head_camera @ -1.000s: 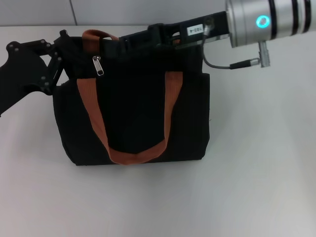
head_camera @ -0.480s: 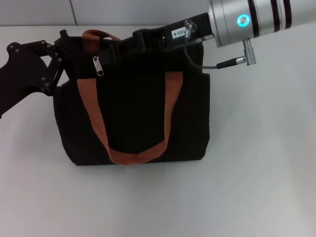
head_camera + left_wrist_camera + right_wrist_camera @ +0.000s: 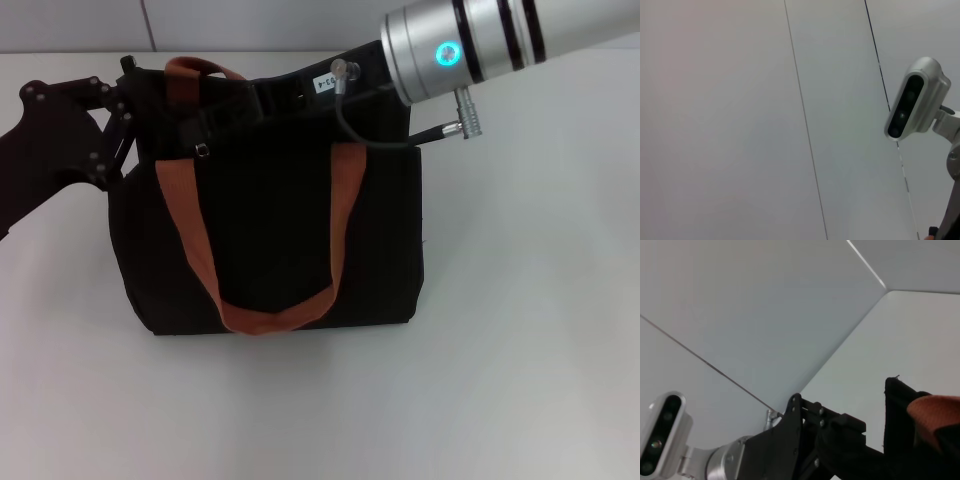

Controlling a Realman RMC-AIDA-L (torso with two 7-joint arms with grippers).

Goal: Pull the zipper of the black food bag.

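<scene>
The black food bag [image 3: 270, 240] stands upright mid-table, with orange-brown handles [image 3: 190, 240]. My left gripper [image 3: 124, 112] is at the bag's top left corner and is shut on the fabric edge there. It also shows in the right wrist view [image 3: 840, 432], beside the bag's corner [image 3: 897, 405]. My right gripper [image 3: 207, 122] reaches in from the upper right along the bag's top and lies over the zipper. Only the pull's silver lower tip [image 3: 203, 152] shows below it.
The white table [image 3: 500, 380] spreads around the bag. A grey panelled wall [image 3: 80, 25] runs behind it. The right arm's silver wrist [image 3: 470, 45] and its cable hang above the bag's top right corner.
My right arm has moved left along the bag's top, and its gripper now covers the zipper pull that showed fully before. The left gripper and the bag have stayed put.
</scene>
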